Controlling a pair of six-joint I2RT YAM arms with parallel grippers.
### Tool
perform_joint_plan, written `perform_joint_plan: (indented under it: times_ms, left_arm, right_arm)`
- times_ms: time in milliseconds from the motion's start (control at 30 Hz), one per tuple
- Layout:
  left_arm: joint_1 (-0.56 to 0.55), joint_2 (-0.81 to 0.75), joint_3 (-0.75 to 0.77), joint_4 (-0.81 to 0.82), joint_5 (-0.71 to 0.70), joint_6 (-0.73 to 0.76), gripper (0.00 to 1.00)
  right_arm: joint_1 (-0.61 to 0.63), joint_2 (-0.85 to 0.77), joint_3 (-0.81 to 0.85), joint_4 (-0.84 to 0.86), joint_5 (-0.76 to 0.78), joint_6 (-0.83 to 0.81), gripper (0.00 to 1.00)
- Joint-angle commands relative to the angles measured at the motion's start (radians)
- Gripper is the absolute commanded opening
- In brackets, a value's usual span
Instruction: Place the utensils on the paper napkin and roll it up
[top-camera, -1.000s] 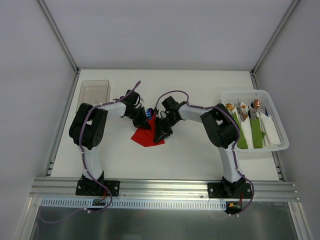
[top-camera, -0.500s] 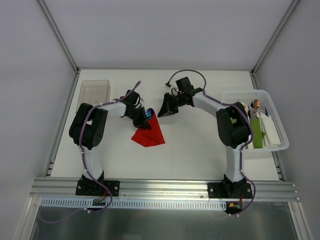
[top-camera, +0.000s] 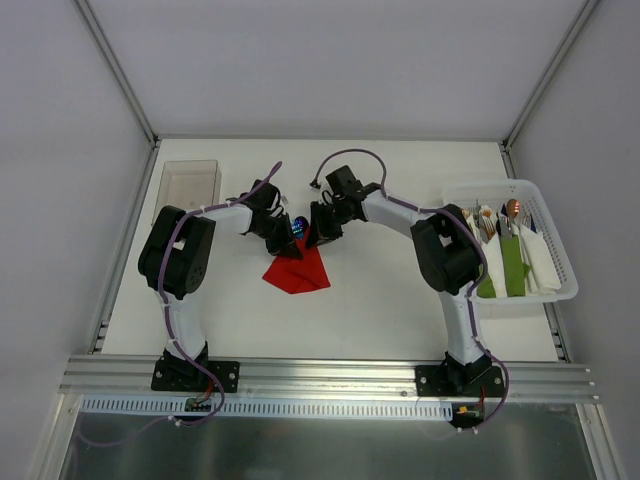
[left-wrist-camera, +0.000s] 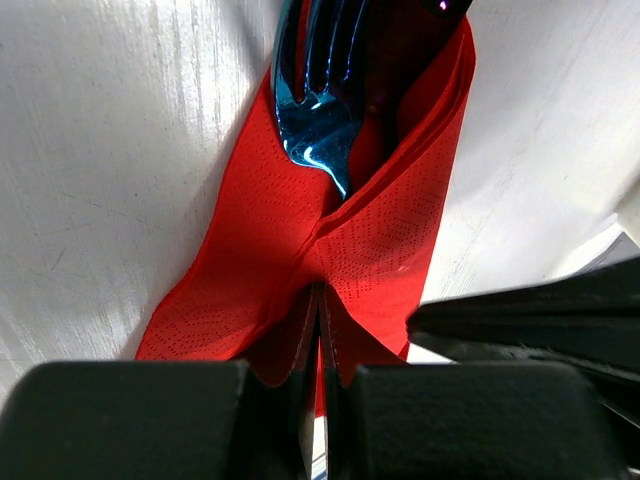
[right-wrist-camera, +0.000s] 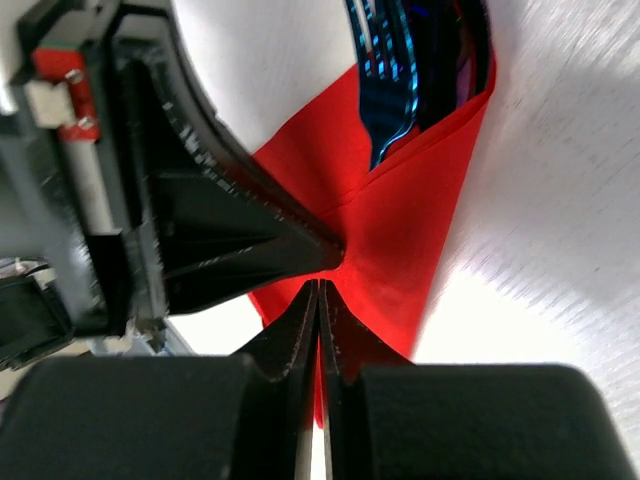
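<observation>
The red paper napkin (top-camera: 298, 270) lies mid-table, folded over two utensils whose blue iridescent heads (top-camera: 298, 223) stick out at its far corner. In the left wrist view the fork head (left-wrist-camera: 315, 100) lies in the napkin's (left-wrist-camera: 380, 240) fold. My left gripper (top-camera: 287, 238) (left-wrist-camera: 318, 290) is shut, pinching the napkin where its creases meet. My right gripper (top-camera: 322, 232) (right-wrist-camera: 320, 287) is shut, its tips just above the napkin (right-wrist-camera: 400, 220) right beside the left gripper's fingers (right-wrist-camera: 250, 240). The fork (right-wrist-camera: 385, 90) shows above them.
A white basket (top-camera: 560, 292) at the right holds green napkin bundles, white napkins and copper-headed utensils. A clear plastic box (top-camera: 188, 185) stands at the back left. The right gripper's finger (left-wrist-camera: 540, 320) sits close beside my left jaws.
The right gripper lifted off the napkin toward the back, then came back over it, still in the air, beside the left gripper. The left gripper stayed put on the napkin.
</observation>
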Motion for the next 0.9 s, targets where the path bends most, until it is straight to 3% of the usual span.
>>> perform_joint_plan:
  times_ms: [0,400,867]
  left_arm:
    - [-0.004,0.016,-0.02,-0.014,-0.036,0.038,0.0]
    - [-0.003,0.005,-0.034,-0.014,-0.037,0.042,0.0]
    - [-0.001,0.004,-0.034,-0.014,-0.037,0.047,0.0]
  right_arm:
    - [0.011,0.016,0.058,-0.017,0.055,-0.03,0.04]
    - [0.035,0.089,0.094,-0.01,0.098,-0.015,0.02]
    - [0.043,0.012,0.059,0.013,0.077,-0.019,0.02]
